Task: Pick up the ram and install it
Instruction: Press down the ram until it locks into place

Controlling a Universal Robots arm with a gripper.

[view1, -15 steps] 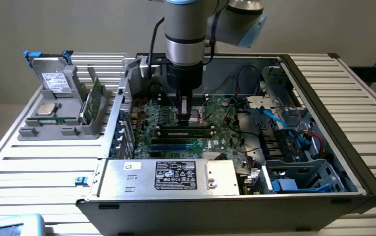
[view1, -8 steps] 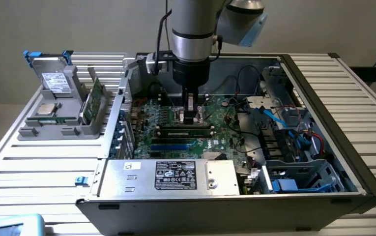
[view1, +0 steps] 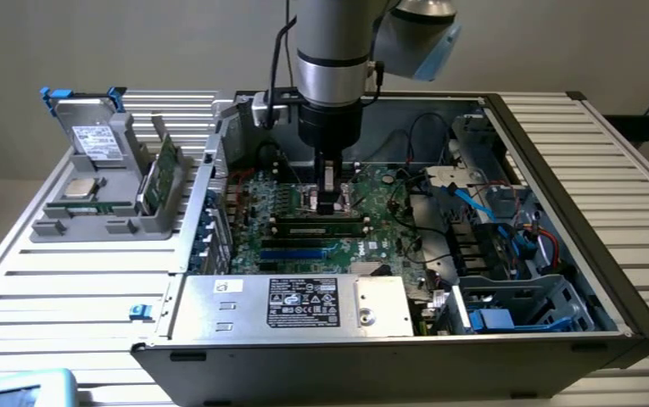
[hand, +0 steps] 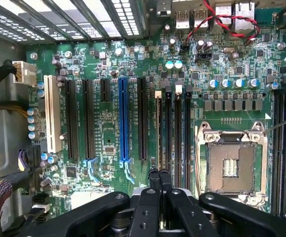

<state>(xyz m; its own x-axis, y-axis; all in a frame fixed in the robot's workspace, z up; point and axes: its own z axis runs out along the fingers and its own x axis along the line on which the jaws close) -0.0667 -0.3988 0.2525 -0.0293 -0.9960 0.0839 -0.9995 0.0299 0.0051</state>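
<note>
Off to the exterior view's left, on the slatted metal counter (view1: 64,288), sits a grey plastic holder (view1: 86,227). It carries a silver boxy drive with blue tabs (view1: 96,136), a small square silver processor chip (view1: 79,188) and, on edge along its right side, a narrow green board (view1: 165,174). That board looks like an expansion card, though its details are hard to tell.

Moving right, the open black computer case (view1: 595,280) lies on its side with its green motherboard (view1: 290,246) exposed. The grey robot arm (view1: 333,51) reaches straight down into it, and the fingers (view1: 327,203) are pinched together with nothing visible between them, low over the memory slots. Just in front of them the ram (view1: 321,226), a long thin green stick with dark chips, lies along one slot and seems seated. I judge the pick-up and placing done. What remains uncertain is whether the stick is pressed fully home and the end clips have latched.

The wrist view adds what the exterior view hides. It shows the black fingertips (hand: 155,180) touching each other right at the end of the row of dark memory slots (hand: 173,128), beside the blue expansion slot (hand: 124,121). Further along is the empty silver processor socket (hand: 230,165). The exterior view alone gives the holder, the arm's upright stance and the drive cage (view1: 506,305) at the case's right end.
</note>
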